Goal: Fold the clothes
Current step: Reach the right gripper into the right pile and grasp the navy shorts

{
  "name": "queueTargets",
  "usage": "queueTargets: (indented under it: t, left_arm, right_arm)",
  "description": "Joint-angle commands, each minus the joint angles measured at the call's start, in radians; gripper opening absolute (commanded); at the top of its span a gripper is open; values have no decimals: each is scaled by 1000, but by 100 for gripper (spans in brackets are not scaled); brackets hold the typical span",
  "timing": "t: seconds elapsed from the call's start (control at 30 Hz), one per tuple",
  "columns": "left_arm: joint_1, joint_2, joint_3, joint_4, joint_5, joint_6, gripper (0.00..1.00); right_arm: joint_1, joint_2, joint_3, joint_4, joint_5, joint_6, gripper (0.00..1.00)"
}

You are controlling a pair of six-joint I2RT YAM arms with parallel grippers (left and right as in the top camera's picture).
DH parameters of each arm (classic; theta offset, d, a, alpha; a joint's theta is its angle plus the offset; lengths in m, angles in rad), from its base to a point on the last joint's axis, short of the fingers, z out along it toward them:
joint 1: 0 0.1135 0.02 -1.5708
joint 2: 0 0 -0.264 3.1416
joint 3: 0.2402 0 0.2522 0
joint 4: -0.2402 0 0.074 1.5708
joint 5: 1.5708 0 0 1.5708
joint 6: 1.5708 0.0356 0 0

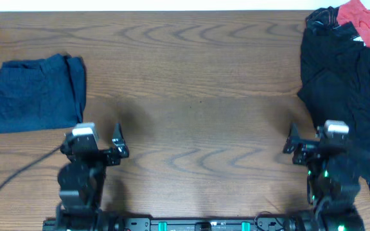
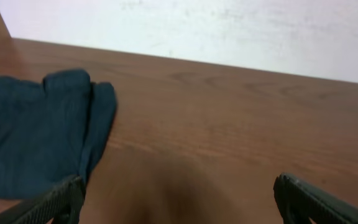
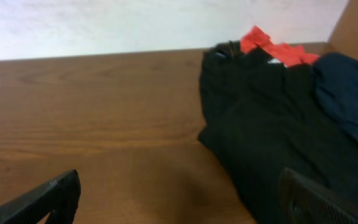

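Your right gripper point(image 3: 180, 180) is released, jaws wide apart and holding nothing. The pile of dark clothes point(image 1: 336, 77) lies just ahead of it and to its right, along the right side of the table point(image 1: 198, 77). The long axis of the pile runs from the near edge toward the far edge, so I judge the right arm is the nearer one for the next pick. Your left gripper point(image 2: 179, 186) is also released and empty. The folded navy garment point(image 1: 34, 93) rests ahead of it, to its left. A red cloth point(image 1: 365, 22) lies at the far end of the pile. Beside it a small pale tag point(image 3: 272, 61) shows, but no writing is readable.
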Motion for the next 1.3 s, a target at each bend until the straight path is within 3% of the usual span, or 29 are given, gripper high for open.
queueTargets:
  t: [0.0,0.23,0.37,0.57,0.87,1.27]
  left_arm:
    - [4,162,137,-66,2,-9,98]
    - [4,495,420,-373,2,-9,98]
    - [4,599,472,-413,2,-9,98]
    - [4,633,472,-417,2,-9,98]
    - [4,633,472,-416,2,-9,98]
    - [4,633,472,-417,2,-9,98]
  right_arm:
    - [2,188,136,-64,35,8,99]
    - [3,541,385,-162,-22,-16,99]
    - [-9,645,415,-109,74,-32,99]
    - [-183,771,415,-87,483,83,99]
    - [-594,1010,415,43,408,117,95]
    - [-756,1229,415,238,333,33,89]
